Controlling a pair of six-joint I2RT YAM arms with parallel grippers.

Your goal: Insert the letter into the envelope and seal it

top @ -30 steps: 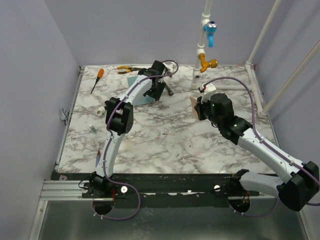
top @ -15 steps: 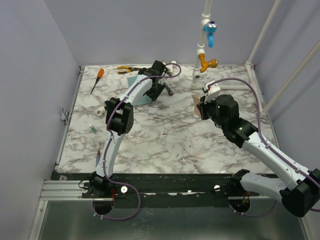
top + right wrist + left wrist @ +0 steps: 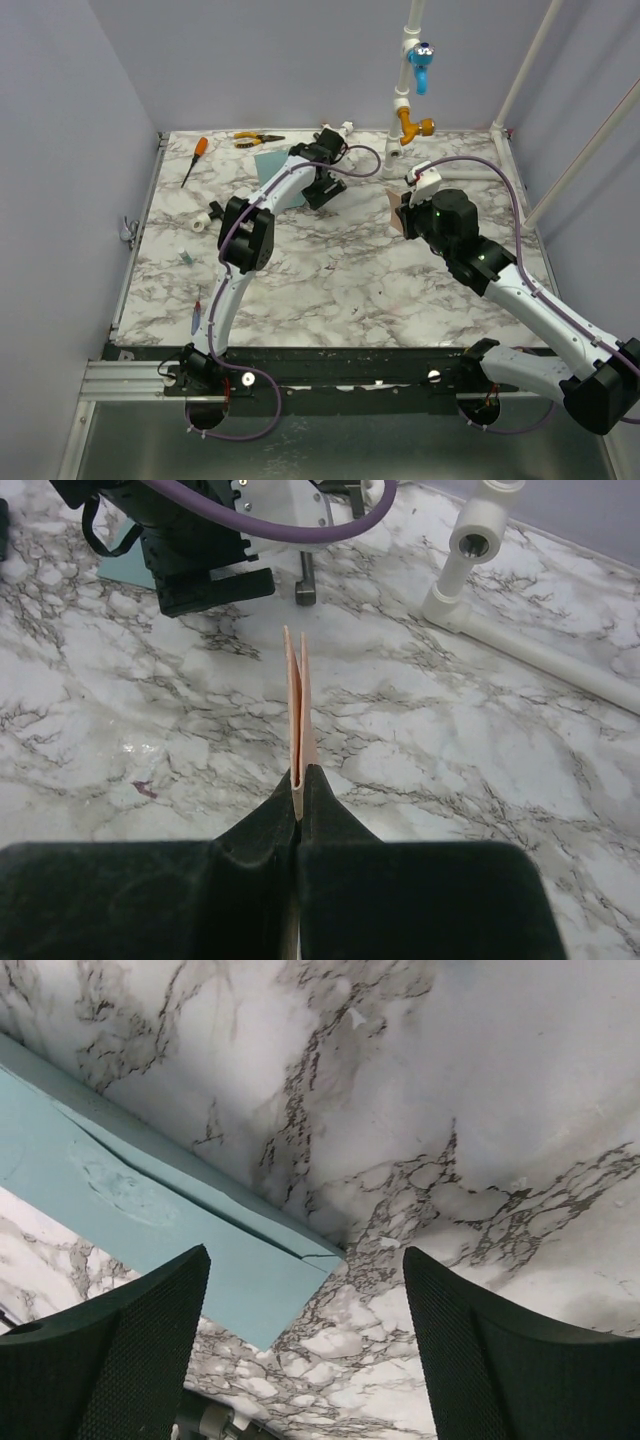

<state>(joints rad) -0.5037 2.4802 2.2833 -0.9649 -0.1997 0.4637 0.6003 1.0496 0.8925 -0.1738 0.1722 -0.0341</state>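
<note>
Right gripper (image 3: 298,780) pinching upright letter (image 3: 297,705), left gripper (image 3: 305,1280) spread wide over envelope (image 3: 130,1210) corner

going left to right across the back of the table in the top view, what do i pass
orange-handled screwdriver → envelope → left gripper → letter

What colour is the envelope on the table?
The envelope is light teal-blue, clearest in the left wrist view.
</note>
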